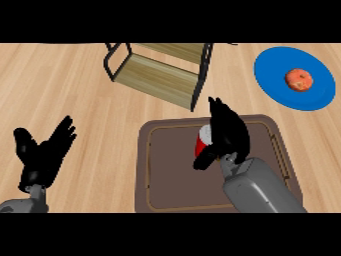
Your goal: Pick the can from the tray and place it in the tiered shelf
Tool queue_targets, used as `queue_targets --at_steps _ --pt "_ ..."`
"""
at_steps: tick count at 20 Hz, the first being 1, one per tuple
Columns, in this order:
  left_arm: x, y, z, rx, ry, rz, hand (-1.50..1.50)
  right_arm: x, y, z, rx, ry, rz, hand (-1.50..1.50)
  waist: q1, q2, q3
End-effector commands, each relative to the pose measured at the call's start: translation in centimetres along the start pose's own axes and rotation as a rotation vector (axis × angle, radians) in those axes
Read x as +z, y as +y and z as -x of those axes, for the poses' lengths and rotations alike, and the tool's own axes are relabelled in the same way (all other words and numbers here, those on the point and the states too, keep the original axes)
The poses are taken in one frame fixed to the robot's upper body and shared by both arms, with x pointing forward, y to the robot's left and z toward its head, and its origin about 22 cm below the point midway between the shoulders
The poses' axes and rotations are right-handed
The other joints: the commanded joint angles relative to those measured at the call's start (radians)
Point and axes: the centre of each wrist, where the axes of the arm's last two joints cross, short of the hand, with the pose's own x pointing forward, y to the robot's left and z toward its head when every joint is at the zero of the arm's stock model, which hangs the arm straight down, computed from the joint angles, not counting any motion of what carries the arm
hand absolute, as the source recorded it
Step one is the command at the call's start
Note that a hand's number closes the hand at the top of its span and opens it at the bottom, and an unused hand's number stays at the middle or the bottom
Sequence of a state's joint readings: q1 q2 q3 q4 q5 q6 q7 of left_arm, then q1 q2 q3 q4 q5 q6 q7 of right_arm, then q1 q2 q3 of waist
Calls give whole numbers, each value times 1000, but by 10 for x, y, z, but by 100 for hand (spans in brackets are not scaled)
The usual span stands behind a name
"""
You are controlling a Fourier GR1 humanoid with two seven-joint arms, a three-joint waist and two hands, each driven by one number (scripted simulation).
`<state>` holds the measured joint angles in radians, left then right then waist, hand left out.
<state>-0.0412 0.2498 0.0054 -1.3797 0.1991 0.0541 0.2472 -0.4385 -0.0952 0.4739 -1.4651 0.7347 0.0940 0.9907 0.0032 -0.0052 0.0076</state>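
Here the brown tray (162,200) holds the red-and-white can (203,140), a blue plate (276,85) carries an orange fruit (299,80), and the right hand (228,132) reaches over the tray, thumb and fingers curling around the can, below the tiered shelf (158,70), while the left hand (44,150) rests spread on the left.

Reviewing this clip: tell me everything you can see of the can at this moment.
The can is red with a white top. It is on the brown tray, near its far edge, mostly hidden by the right robot hand, whose thumb and fingers flank it. Whether it stands or is lifted, and whether the hand touches it, cannot be told. It is not yet in the shelf.
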Motion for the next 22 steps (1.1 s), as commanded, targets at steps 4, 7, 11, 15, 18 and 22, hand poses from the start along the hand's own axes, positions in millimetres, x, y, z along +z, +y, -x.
queue_targets --at_steps 4,7,11,15,18,22 --pt "5 -6 17 11 65 26 0 -6 23 4 216 -112 -191 150 6 7 -8" --pt "6 14 8 14 59 5 0 -8 24 -6 107 -121 -173 150 4 6 -8" --pt "-5 -10 10 10 53 -7 0 7 30 -8 70 -203 -130 150 -2 5 -8" --pt "0 -10 10 17 57 29 0 29 40 -43 33 -212 -66 150 12 7 -8" --pt "-6 -25 -1 -27 52 86 0 28 30 -76 -32 -104 -6 150 89 19 -9" --pt "-10 -31 -7 -29 32 122 0 26 15 -96 -155 -75 92 150 140 24 -10"
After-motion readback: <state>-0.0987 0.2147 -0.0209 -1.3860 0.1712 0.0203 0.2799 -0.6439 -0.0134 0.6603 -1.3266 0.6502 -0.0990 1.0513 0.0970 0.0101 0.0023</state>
